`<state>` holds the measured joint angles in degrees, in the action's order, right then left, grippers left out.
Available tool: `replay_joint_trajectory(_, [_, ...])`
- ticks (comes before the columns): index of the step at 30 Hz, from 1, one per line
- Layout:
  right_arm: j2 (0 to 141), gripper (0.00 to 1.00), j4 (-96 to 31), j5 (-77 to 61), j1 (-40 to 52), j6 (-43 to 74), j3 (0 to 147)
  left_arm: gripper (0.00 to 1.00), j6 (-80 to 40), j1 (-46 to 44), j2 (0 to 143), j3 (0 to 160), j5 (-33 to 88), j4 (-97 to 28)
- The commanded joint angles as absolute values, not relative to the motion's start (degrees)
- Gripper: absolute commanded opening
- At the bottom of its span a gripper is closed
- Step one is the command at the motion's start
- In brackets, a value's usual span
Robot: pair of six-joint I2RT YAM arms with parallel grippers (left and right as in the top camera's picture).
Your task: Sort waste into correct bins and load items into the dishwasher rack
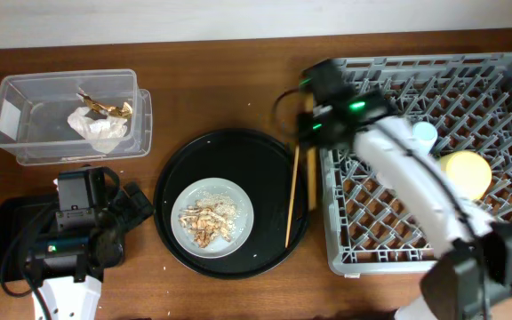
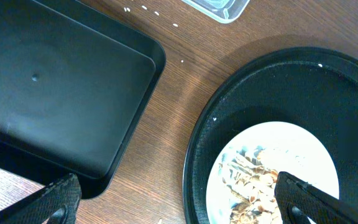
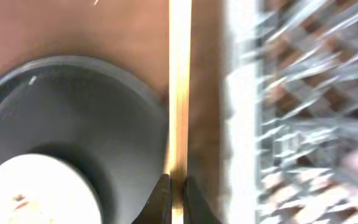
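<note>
Chopstick (image 3: 180, 93) pinched in right gripper (image 3: 173, 198), jaws closed on it, just left of dishwasher rack (image 3: 303, 93). Left gripper (image 2: 179, 202) spread wide, empty, left of shallow black tray (image 2: 55, 81) and grey plate (image 2: 291, 143).

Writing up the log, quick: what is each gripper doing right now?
Left gripper: open, fingers wide apart, holding nothing.
Right gripper: closed on a wooden chopstick.

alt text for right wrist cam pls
Right gripper pinches a wooden chopstick running straight up the frame, between the round black tray holding a plate on the left and the blurred dishwasher rack on the right.
</note>
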<state>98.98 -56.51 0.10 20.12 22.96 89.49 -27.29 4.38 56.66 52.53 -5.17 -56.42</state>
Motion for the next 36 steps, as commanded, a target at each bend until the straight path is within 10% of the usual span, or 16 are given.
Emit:
replay_joint_trajectory(1, [98.06,0.04,-56.31,-0.91,12.23,10.24,90.17,0.99,-27.81,4.69,56.27,53.3,-5.41,-56.47])
replay_joint_trajectory(6, [102.74,0.08,-52.64,-5.48,7.42,5.32,90.17,0.99,-27.81,4.69,56.29,53.3,-5.41,-56.47])
replay_joint_trajectory(11, [104.57,0.54,-52.97,-8.93,7.53,5.56,90.19,0.99,-27.79,4.67,56.27,53.3,-5.41,-56.47])
replay_joint_trajectory(28, [99.11,0.55,-50.24,6.17,35.29,49.19,70.81,0.99,-27.81,4.69,56.27,53.3,-5.41,-56.49])
replay_joint_trajectory(36, [102.39,0.47,-39.62,5.41,35.31,48.47,63.59,0.99,-27.81,4.67,56.27,53.3,-5.41,-56.47])
